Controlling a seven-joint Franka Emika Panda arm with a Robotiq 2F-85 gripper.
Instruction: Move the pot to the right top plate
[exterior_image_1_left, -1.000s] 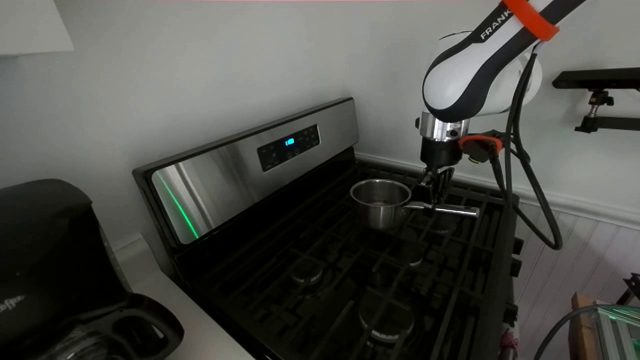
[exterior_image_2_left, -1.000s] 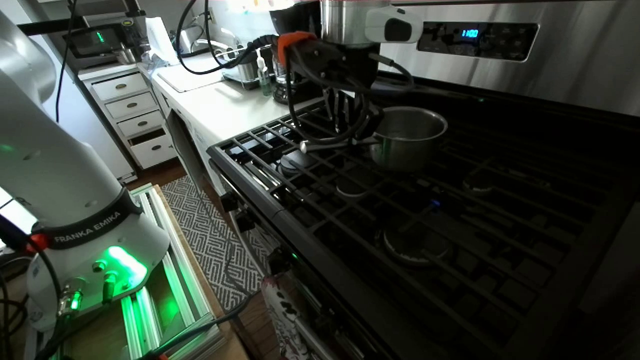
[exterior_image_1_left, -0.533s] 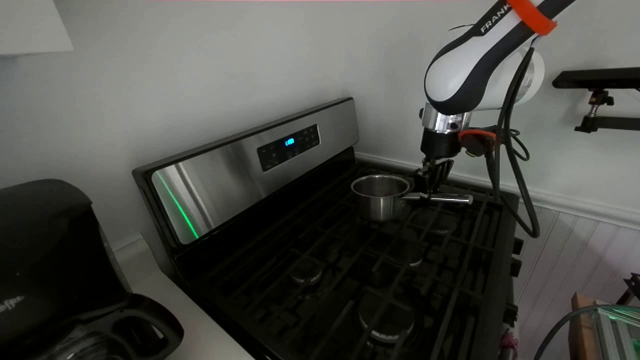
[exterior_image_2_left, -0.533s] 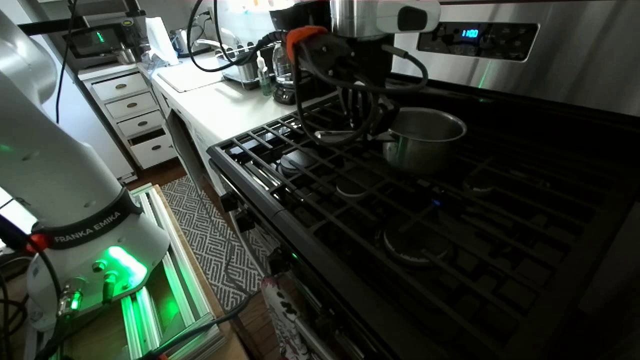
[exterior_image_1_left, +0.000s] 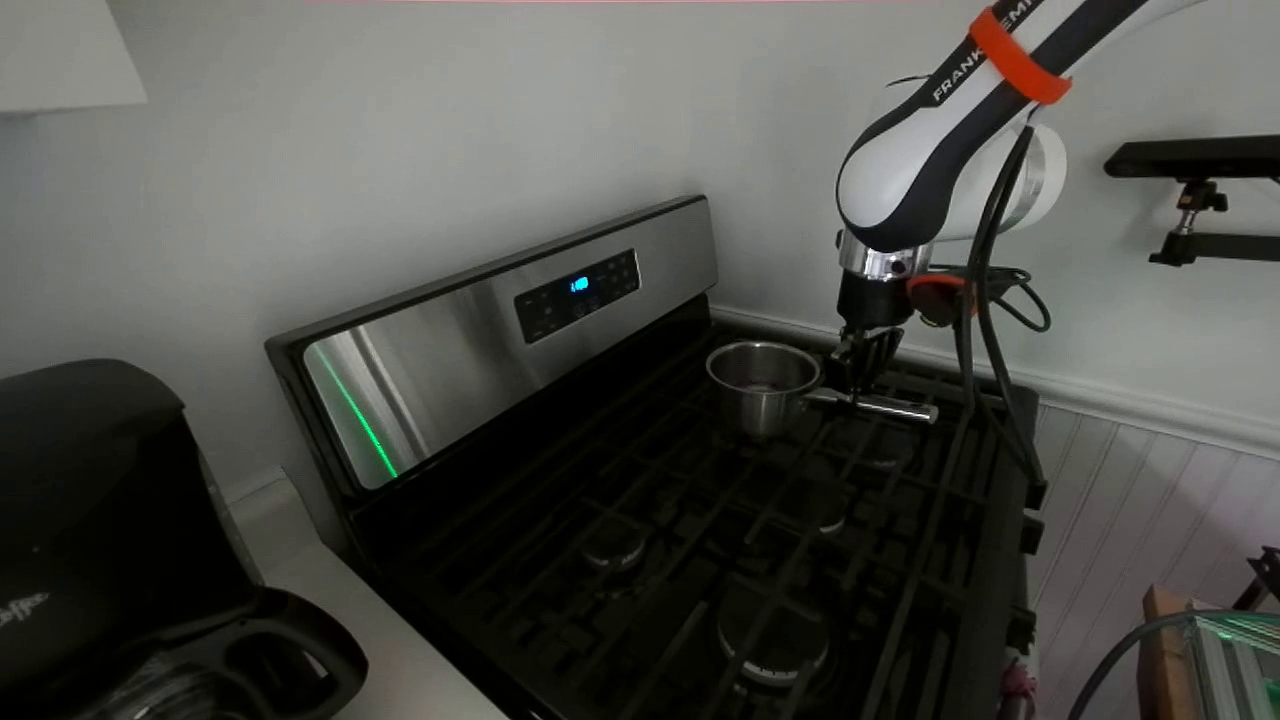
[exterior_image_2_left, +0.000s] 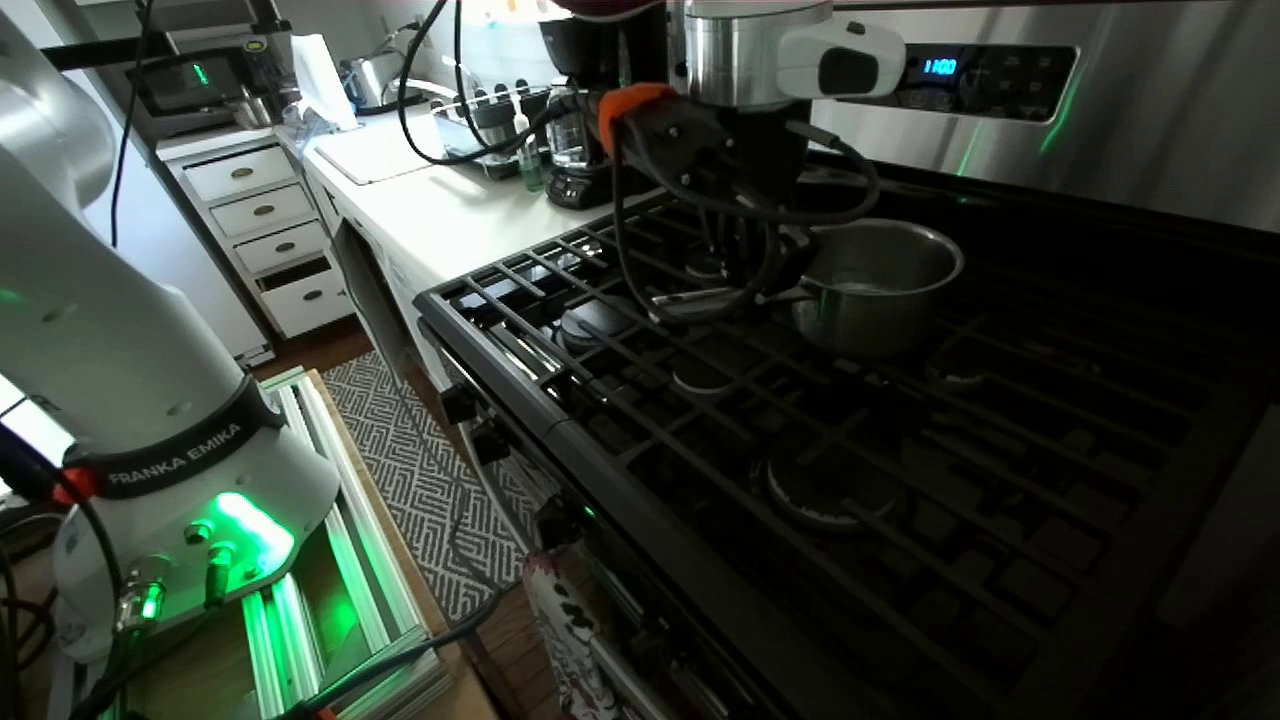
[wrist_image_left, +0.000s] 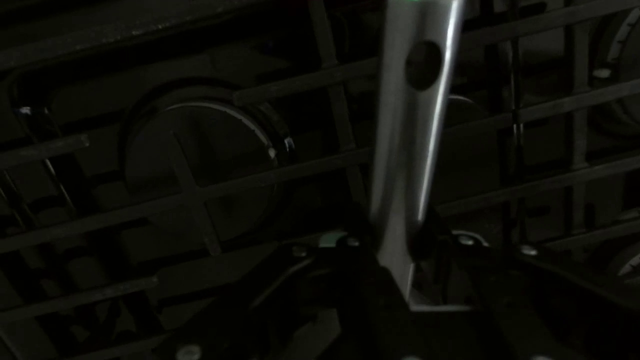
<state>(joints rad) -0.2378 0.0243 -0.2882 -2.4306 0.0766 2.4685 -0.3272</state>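
The pot (exterior_image_1_left: 762, 400), a small shiny steel saucepan, shows in both exterior views (exterior_image_2_left: 880, 310). It looks roughly level above the back part of the stove grate; the gap underneath cannot be told. My gripper (exterior_image_1_left: 856, 390) is shut on its handle near the thin neck, and the handle (exterior_image_1_left: 895, 408) points toward the stove's front. In the wrist view the handle (wrist_image_left: 412, 125) runs up from between the fingertips (wrist_image_left: 396, 237); the pot's body is out of that view. The right top plate (exterior_image_2_left: 957, 372), the dark back-right burner, lies right of and below the pot in an exterior view.
The stove's silver back panel (exterior_image_1_left: 470, 360) with its blue display (exterior_image_1_left: 578, 290) rises behind the pot. Other burners (exterior_image_2_left: 835, 490) sit under the grate bars. A loose cable (exterior_image_2_left: 625, 250) hangs from my wrist over the grate. A coffee maker (exterior_image_1_left: 100, 520) stands on the counter.
The gripper has carried the pot a little way toward the stove's right side, rightward in one exterior view. The handle's outer end rose, then dipped a little. The grip stays on the handle.
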